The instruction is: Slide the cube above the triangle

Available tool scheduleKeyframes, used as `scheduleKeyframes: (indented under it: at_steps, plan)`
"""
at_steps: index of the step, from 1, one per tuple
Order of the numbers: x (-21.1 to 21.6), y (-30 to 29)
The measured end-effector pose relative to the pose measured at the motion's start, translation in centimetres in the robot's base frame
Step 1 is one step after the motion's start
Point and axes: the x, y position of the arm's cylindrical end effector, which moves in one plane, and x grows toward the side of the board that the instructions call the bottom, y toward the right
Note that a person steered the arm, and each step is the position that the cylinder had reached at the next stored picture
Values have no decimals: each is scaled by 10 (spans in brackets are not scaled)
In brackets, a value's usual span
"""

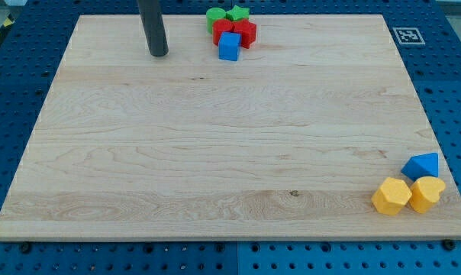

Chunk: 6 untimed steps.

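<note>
A blue cube [229, 46] sits near the view's top centre, touching a red block [224, 30] and a red star-like block [245, 33]. A blue triangle [421, 165] lies far away at the view's lower right. My tip [158, 53] rests on the board at the view's top, well to the left of the blue cube, touching no block.
A green round block [215, 16] and a green star block [237, 13] sit behind the red ones at the top edge. Two yellow blocks [391, 196] [427, 193] lie just below the triangle, near the board's lower right corner. A marker tag [406, 34] is at top right.
</note>
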Motion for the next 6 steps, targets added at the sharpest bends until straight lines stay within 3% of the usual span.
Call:
scheduleKeyframes:
  at_steps: [3,6]
  plan:
    - [-5,119]
    - [82,339]
